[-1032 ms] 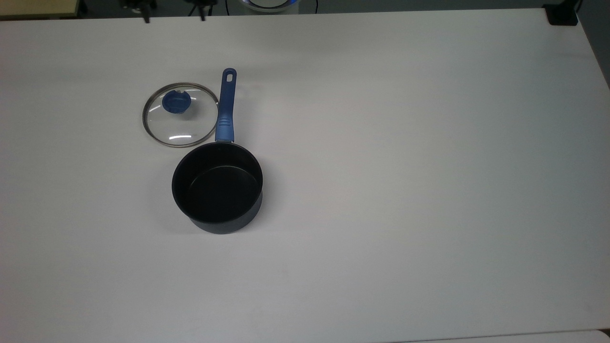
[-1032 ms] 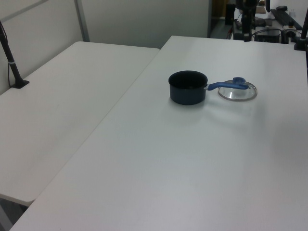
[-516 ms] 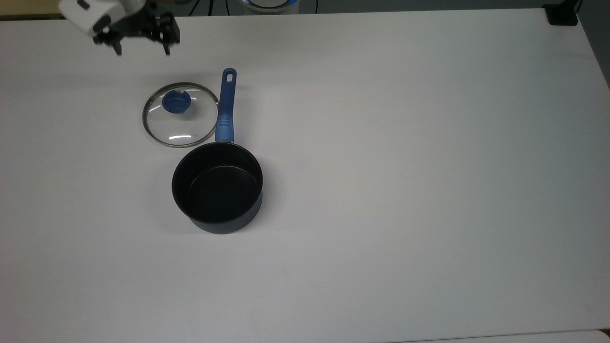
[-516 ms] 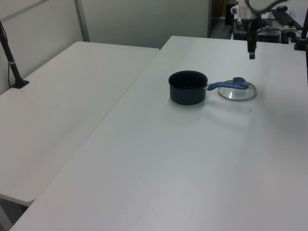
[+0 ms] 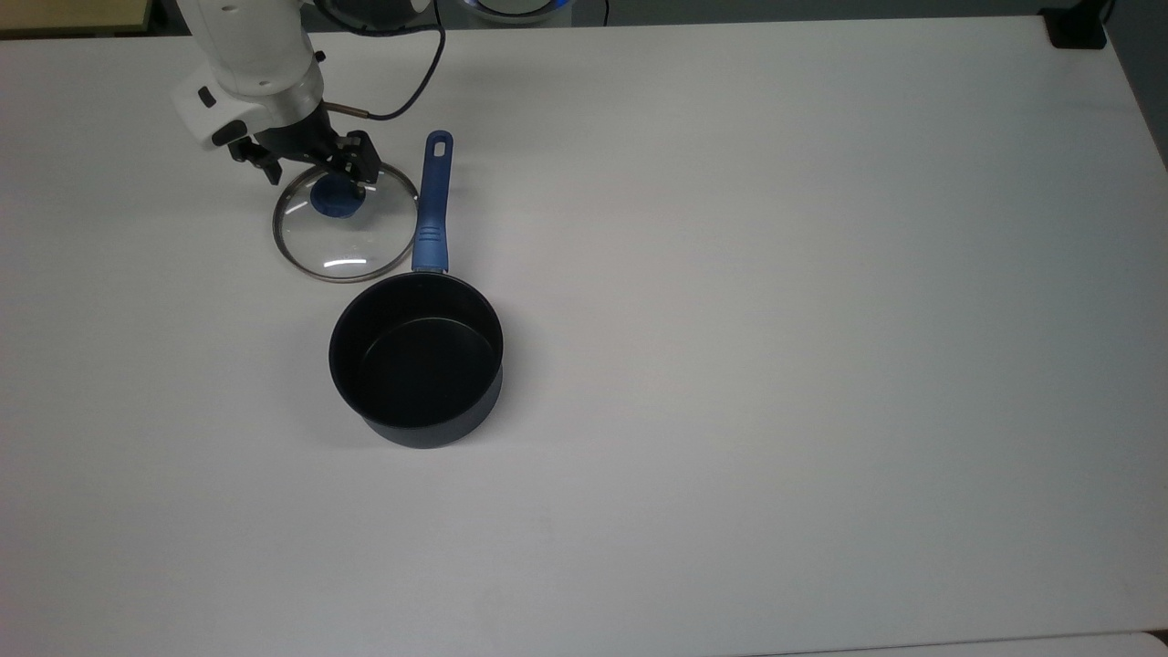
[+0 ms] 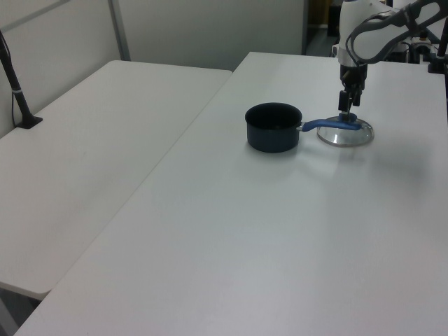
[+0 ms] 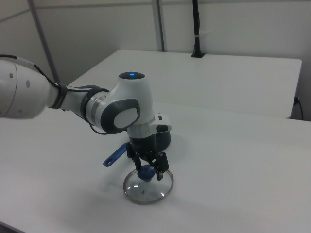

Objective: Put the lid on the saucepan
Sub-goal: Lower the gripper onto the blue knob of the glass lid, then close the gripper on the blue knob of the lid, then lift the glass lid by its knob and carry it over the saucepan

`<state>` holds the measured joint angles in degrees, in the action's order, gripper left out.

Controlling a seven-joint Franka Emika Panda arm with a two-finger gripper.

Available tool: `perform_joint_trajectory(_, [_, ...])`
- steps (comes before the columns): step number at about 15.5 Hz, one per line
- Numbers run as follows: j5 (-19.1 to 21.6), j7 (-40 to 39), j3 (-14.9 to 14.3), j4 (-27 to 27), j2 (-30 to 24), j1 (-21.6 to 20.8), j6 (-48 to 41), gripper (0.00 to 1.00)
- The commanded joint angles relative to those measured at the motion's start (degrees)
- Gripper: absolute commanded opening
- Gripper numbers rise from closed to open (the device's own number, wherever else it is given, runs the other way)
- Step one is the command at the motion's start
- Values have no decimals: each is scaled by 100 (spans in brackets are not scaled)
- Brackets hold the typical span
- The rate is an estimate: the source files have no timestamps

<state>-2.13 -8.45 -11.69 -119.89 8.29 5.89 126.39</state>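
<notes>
The glass lid (image 5: 347,242) lies flat on the white table (image 5: 730,274), its blue knob (image 5: 336,199) facing up. Just beside it, at the top view's right, lies the saucepan's blue handle (image 5: 432,212). The saucepan (image 5: 417,356) stands upright with a bare black inside. My gripper (image 5: 319,182) hangs open over the lid, with one finger on each side of the knob and nothing held. In the left view the gripper (image 6: 346,106) is right above the lid (image 6: 345,135), and the saucepan (image 6: 273,127) stands to its left. In the right view the gripper (image 7: 148,171) straddles the knob (image 7: 145,173) over the lid (image 7: 148,189).
A second white table (image 6: 91,147) adjoins at the left view's left, with a black post (image 6: 17,91) clamped on it. A black block (image 5: 1077,32) sits at the table's far corner in the top view. The arm's cable (image 5: 415,87) loops near the handle's end.
The arm has come in from the table's far edge and dropped over the lid, its open fingers now around the knob. Lid and saucepan have not moved.
</notes>
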Motion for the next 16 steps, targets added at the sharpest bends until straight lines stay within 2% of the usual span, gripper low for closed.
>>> perform_joint_trajectory(1, [213, 133, -35, 18, -178, -53, -105, 100])
perform_joint_trajectory(11, [221, 335, 70, 1, 173, -202, 175, 100])
perform_joint_trajectory(13, [213, 335, 70, 10, 165, -202, 175, 88])
perform_joint_trajectory(15, [222, 335, 71, 10, 165, -202, 175, 63])
perform_joint_trajectory(16, [222, 335, 71, 18, 147, -193, 149, 55])
